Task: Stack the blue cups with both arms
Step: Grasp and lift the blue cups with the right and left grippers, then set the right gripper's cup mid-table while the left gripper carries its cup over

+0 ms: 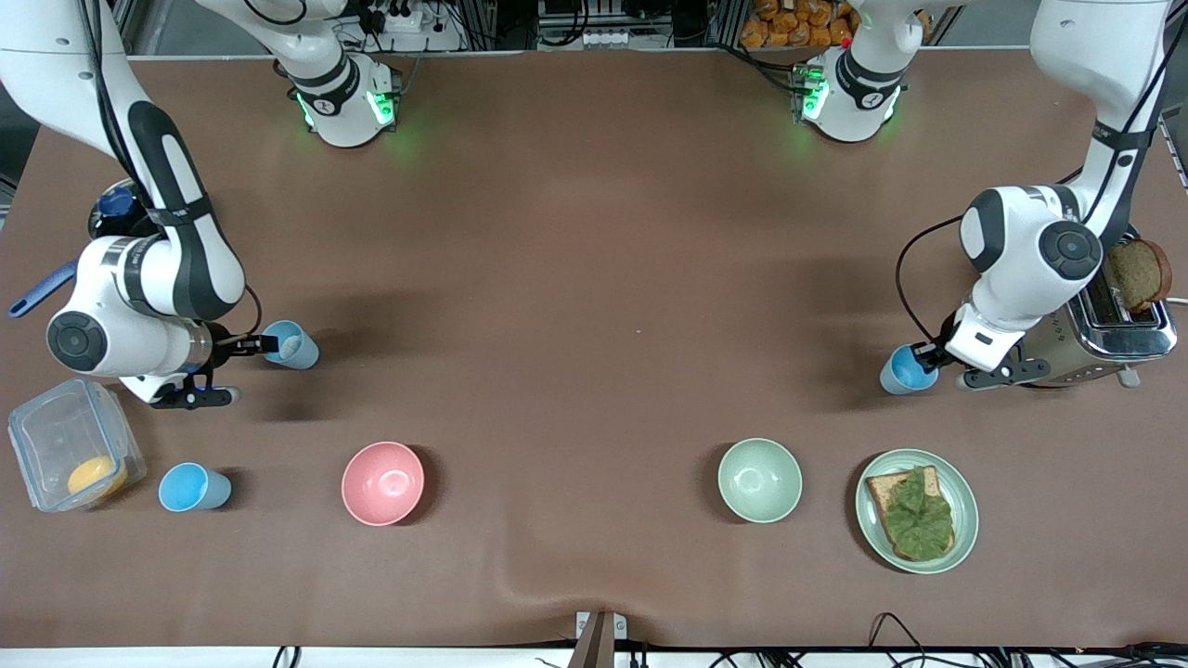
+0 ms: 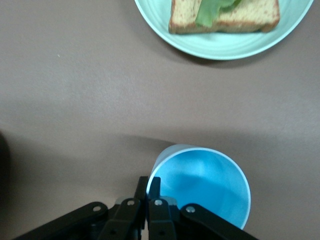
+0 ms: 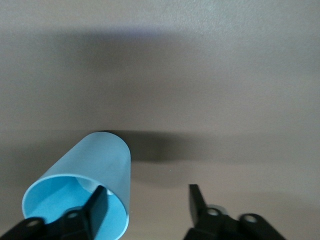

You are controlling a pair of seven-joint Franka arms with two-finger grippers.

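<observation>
We see three upright, open-topped blue cups. The grey-blue cup (image 1: 290,345) stands toward the right arm's end of the table; the right gripper (image 3: 147,195) straddles its rim, one finger inside, the other well apart outside. The bright cup (image 1: 905,371) sits at the left arm's end, where the left gripper (image 2: 148,184) pinches its rim wall between closed fingers. A third cup (image 1: 193,488), sky-blue, stands free, nearer the front camera than the grey-blue cup.

Brown-covered table (image 1: 594,278), cables along its edges.
</observation>
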